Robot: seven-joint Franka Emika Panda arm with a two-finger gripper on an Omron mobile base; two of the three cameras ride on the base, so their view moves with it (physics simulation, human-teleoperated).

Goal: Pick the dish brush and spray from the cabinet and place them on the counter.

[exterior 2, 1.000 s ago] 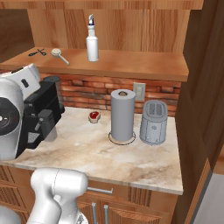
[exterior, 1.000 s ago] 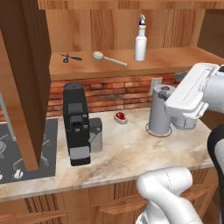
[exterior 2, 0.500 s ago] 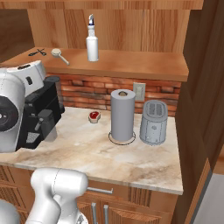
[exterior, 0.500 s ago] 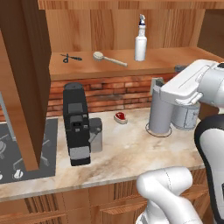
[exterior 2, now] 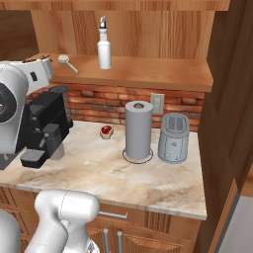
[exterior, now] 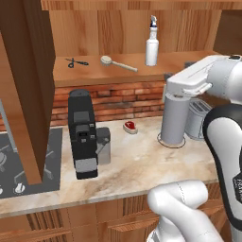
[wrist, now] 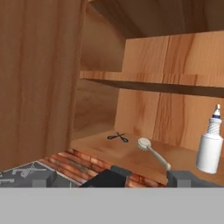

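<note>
Reach toward shelf, nothing held.
Gripper point(wrist: 142, 176) wide open, empty; brush point(wrist: 152, 153) just ahead, handle slanting toward right finger.

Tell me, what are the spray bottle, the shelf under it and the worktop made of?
The spray bottle looks like smooth white plastic. The shelf shows brown grain, so probably wood. The worktop has beige-pink veining like polished marble, though that is only how it looks.

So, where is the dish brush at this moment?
The dish brush lies flat on the cabinet shelf, between the black scissors on its left and the spray on its right in the left base view.
</note>
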